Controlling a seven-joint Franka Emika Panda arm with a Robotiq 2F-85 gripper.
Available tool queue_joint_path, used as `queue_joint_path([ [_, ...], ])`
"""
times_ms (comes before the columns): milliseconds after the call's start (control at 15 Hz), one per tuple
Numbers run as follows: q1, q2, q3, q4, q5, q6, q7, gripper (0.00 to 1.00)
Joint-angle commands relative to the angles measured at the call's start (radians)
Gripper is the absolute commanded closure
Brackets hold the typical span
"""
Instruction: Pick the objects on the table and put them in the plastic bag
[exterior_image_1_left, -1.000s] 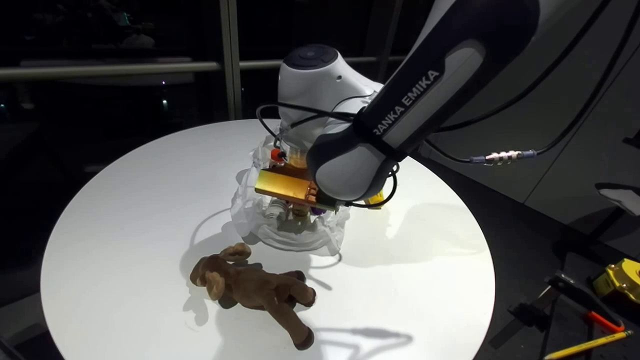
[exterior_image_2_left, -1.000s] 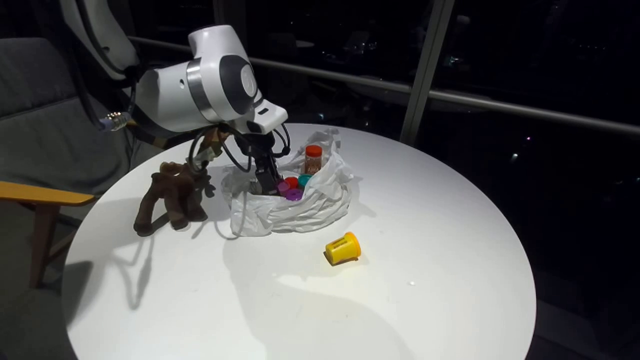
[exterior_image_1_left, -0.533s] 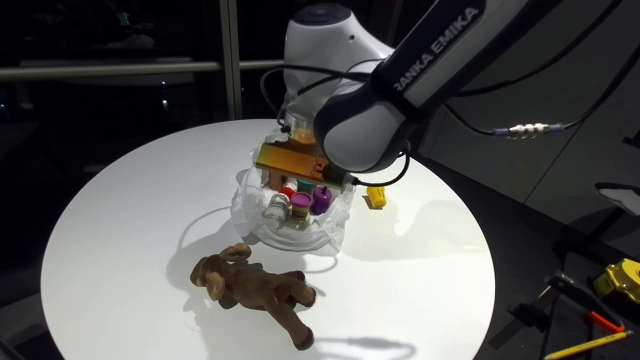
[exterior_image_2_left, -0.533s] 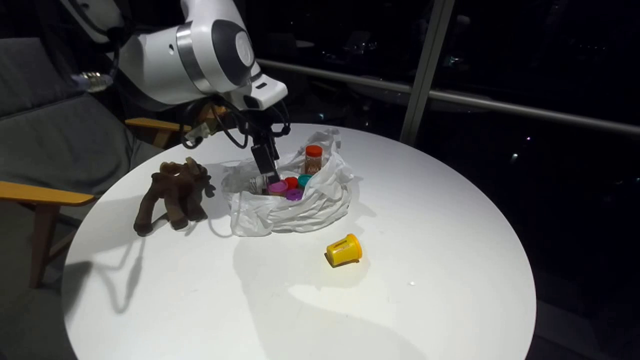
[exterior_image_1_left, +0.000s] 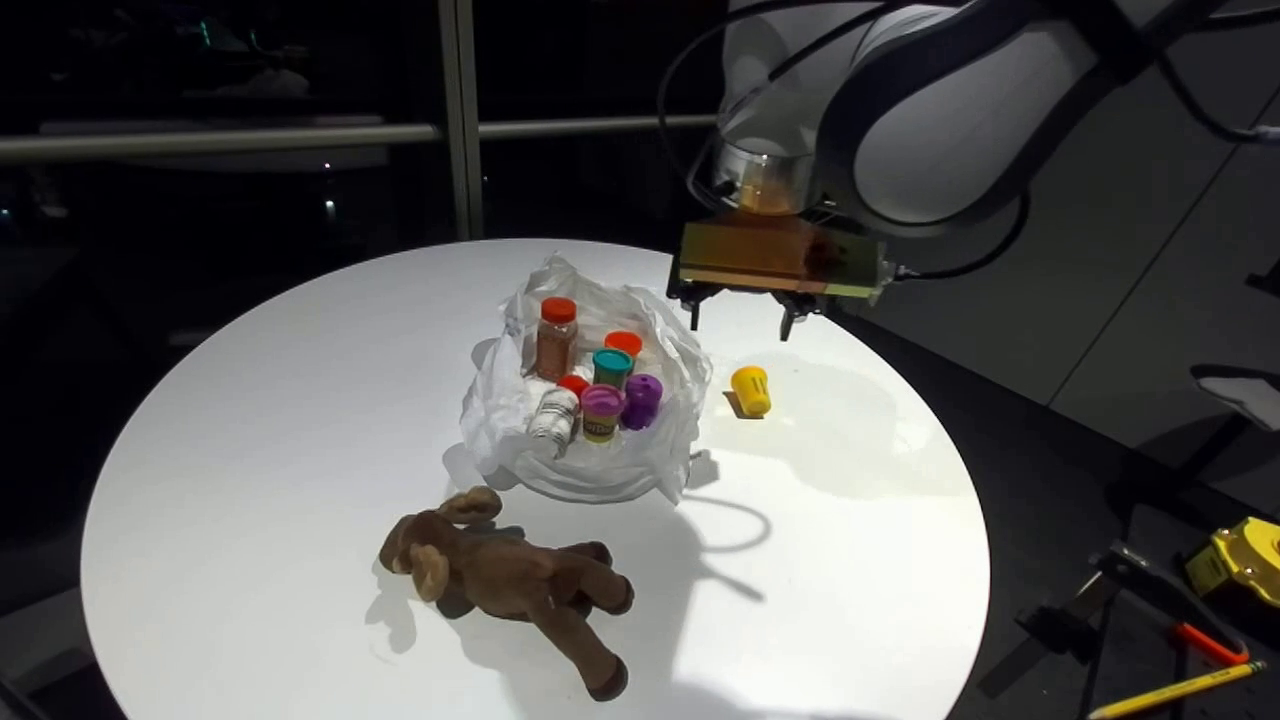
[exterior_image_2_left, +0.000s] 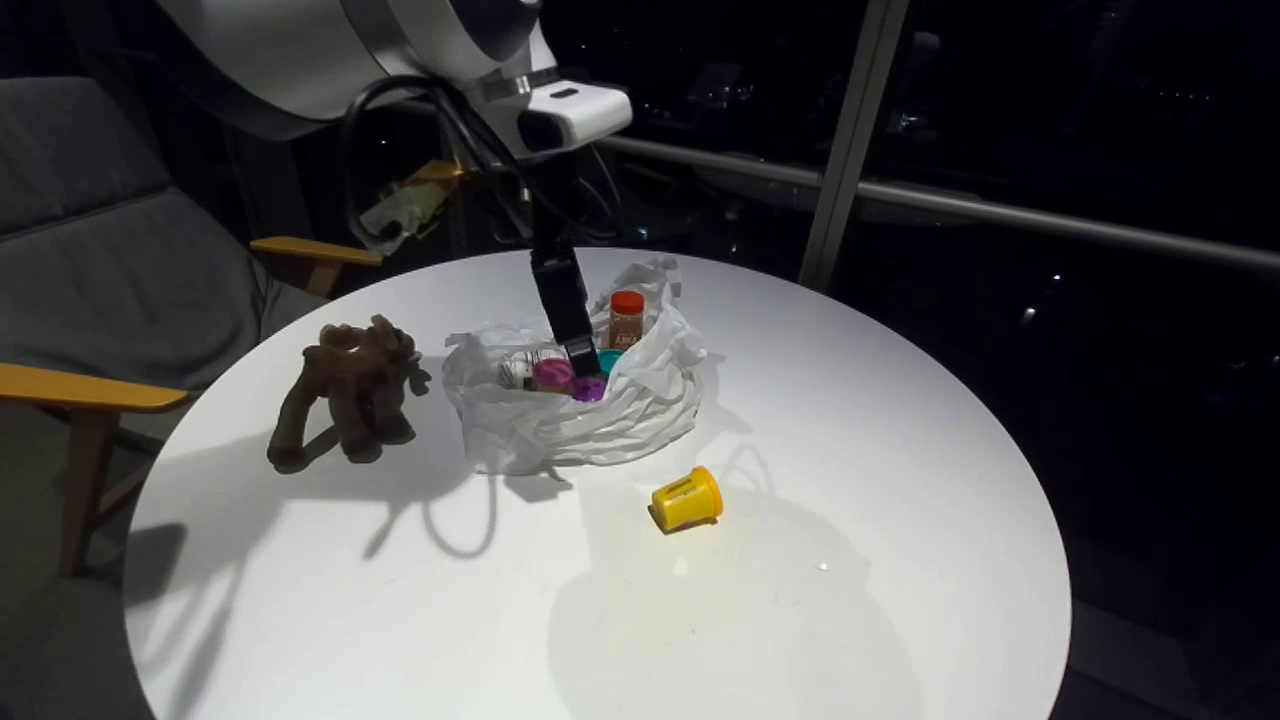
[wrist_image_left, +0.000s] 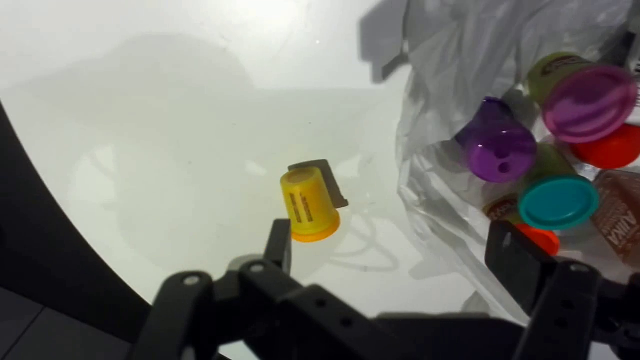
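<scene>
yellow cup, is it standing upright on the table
No, in an exterior view the yellow cup lies on its side on the white table, its orange lid facing sideways.

Looks like an office lounge or a lab corner to me, can't tell which from my end. Lounge side: a grey padded chair (exterior_image_2_left: 130, 260) with wooden armrests (exterior_image_2_left: 90, 388) by the round table (exterior_image_2_left: 900, 450), plus dark glass (exterior_image_2_left: 1000, 110) with metal bars (exterior_image_2_left: 855, 150) across it and tiny lights (exterior_image_2_left: 1030, 312) showing. Lab side: the robot arm (exterior_image_1_left: 970, 130) I'm running, and past the table's edge a pencil (exterior_image_1_left: 1178, 691) and some yellow gadget (exterior_image_1_left: 1245, 560) I can't make out.
</scene>
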Motion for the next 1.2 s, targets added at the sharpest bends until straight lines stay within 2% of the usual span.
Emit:
queue_joint_path([
  [0,-0.112,0.007,0.061,-0.042,-0.021,0.031,-0.141,0.00],
  [200,-0.136,0.114,0.051,-0.012,-0.052,0.071,-0.174,0.00],
  [400,-0.139,0.213,0.036,0.027,-0.030,0.123,-0.191,0.00],
  [733,-0.083,0.351,-0.050,0.126,-0.001,0.222,-0.140,0.00],
  [1067,-0.081,0.417,-0.093,0.208,0.075,0.233,-0.168,0.00],
  [1133,-0.090,0.428,-0.086,0.224,0.095,0.220,-0.182,0.25],
])
